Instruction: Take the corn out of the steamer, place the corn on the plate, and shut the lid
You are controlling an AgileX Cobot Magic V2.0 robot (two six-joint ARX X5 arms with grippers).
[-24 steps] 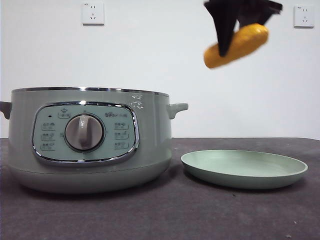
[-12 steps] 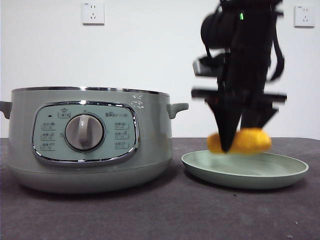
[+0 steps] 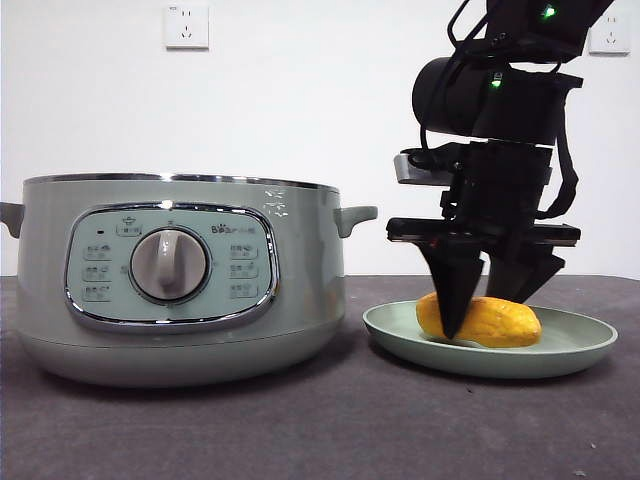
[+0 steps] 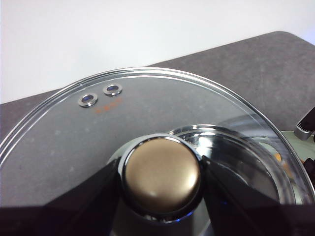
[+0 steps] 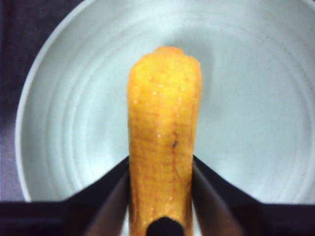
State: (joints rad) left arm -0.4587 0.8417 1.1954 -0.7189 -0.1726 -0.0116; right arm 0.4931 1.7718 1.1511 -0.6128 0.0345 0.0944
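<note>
The yellow-orange corn lies on the pale green plate to the right of the steamer. My right gripper reaches down from above and is opening to let go of the corn, one jaw on each side, over the plate. The steamer stands open, with its chrome rim bare. My left gripper is out of the front view. It is shut on the round metallic knob of the glass lid and holds the lid up above the table.
The dark grey table runs forward of the steamer and the plate. A white wall with two sockets stands behind. Through the lid's glass a chrome ring shows below.
The right gripper came down with the corn from high above the plate. The corn now rests on the plate and is tilted less than before.
</note>
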